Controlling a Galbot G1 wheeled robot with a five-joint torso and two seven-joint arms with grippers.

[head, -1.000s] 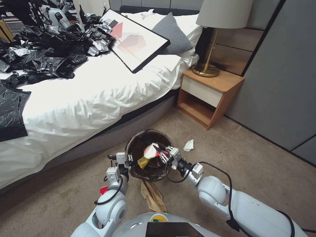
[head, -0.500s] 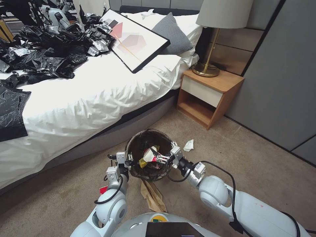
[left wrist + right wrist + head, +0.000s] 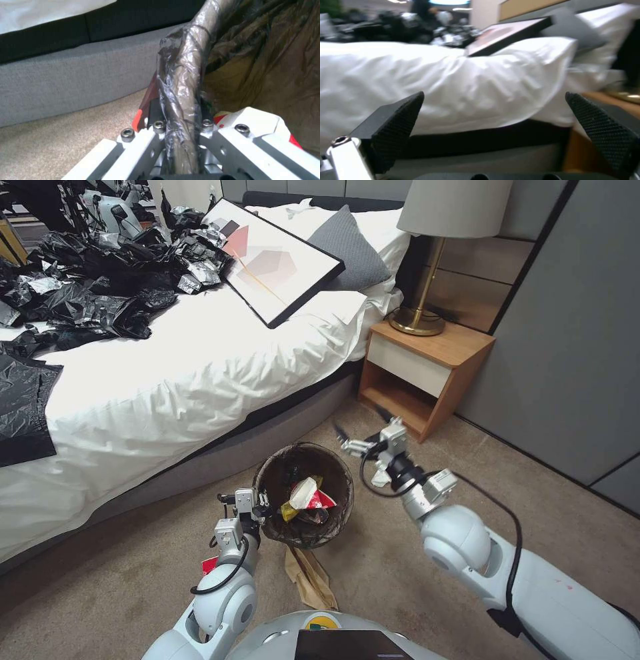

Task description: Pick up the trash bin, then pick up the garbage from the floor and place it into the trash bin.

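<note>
beige carpet, white bed (black plastic sheets piled on it), wooden nightstand with brass lamp.

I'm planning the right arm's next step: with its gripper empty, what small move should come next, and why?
Probably lower the open right gripper toward the white paper scrap on the carpet just beneath its wrist. The left gripper holds the trash bin close by.
</note>
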